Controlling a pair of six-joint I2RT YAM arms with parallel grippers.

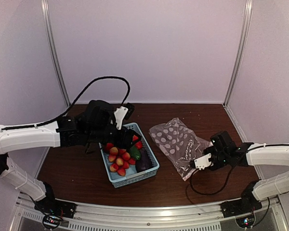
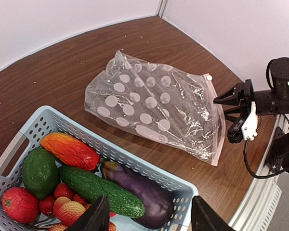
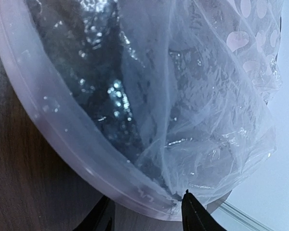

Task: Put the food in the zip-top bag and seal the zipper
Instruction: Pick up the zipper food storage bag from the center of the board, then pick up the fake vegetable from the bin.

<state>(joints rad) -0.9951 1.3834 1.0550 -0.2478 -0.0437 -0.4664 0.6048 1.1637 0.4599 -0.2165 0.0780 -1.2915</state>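
Hovering over the light-blue basket (image 1: 116, 180) near the middle of the table's (image 1: 77, 163) front edge, the left gripper (image 2: 149, 217) holds its jaws wide, nothing between them. The food (image 1: 123, 156) (eggplant, cucumber, tomato, fruit cluster) all lies inside. Toward the right edge lies the polka-dot bag (image 1: 176, 139) – the right gripper (image 2: 232, 114), jaws apart, sits right at its zipper (image 3: 62, 139)

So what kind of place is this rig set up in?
Looks like a lab test booth, not a kitchen: plain white wall panels on metal posts enclose a brown table, and the food is plastic toys in a blue basket.
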